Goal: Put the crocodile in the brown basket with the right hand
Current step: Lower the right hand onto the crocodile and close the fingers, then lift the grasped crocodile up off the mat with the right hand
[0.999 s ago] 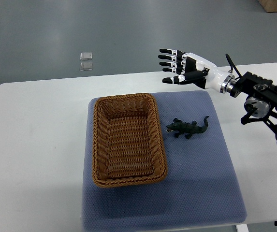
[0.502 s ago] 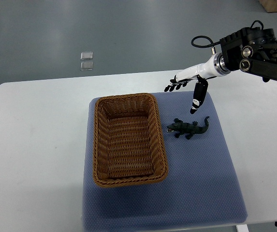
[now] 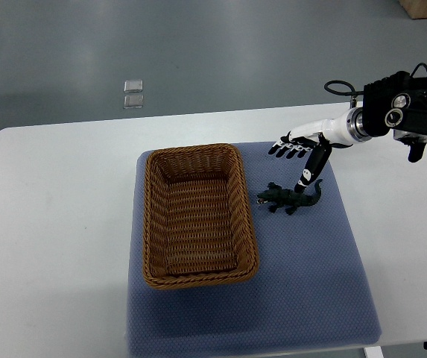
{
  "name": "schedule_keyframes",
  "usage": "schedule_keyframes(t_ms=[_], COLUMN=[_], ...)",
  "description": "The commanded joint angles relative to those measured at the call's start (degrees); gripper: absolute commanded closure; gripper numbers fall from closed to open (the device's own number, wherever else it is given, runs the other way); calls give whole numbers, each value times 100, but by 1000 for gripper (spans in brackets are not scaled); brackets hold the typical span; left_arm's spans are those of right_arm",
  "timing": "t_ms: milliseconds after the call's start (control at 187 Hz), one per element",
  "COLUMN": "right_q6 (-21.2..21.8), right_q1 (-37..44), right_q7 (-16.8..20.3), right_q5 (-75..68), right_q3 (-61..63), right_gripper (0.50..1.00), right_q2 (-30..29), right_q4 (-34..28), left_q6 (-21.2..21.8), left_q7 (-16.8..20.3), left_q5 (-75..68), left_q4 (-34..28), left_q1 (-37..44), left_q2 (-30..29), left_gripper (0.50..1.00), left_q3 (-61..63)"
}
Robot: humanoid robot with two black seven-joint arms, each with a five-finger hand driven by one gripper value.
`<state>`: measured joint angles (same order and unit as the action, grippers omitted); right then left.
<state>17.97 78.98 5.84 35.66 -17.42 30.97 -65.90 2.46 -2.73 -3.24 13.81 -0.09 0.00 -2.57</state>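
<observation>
A small dark green toy crocodile lies on the blue mat, just right of the brown wicker basket, head toward the basket and tail curling up to the right. My right hand hovers over it from the upper right, palm down, fingers spread and holding nothing. Its thumb tip points down and reaches the crocodile's back near the tail. The basket holds nothing. No left arm shows.
The blue mat covers the middle of the white table. Two small clear squares lie on the grey floor beyond the table's far edge.
My right hand has dropped lower and moved slightly right, bringing the thumb down from above the crocodile to its back. The crocodile and basket have not moved.
</observation>
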Motion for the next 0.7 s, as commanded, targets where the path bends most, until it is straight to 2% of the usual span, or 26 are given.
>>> schedule_keyframes(t_ms=[0,128,331,695], right_q6=[-180,-461,-804,-1015], right_q1=[-234,-401,-568,-770], right_q7=[-4,-4,-31,-162], right_q5=[249,345,380,785], right_q3=[2,2,2,-7], right_gripper=[568,579,664,668], right_q2=[-3,-47,-161,-214], right_q4=[-29,-29,-29,-29], left_q6=[0,0,0,0], left_q7=[1,1,1,1], left_q5=[-1,-1,-1,-1], left_q4=[-10,-10,-10,-10], left_q1=[0,0,0,0], left_q2=[0,0,0,0], left_gripper=[500,500,500,500], left_q3=[-15,-15,-6,-15])
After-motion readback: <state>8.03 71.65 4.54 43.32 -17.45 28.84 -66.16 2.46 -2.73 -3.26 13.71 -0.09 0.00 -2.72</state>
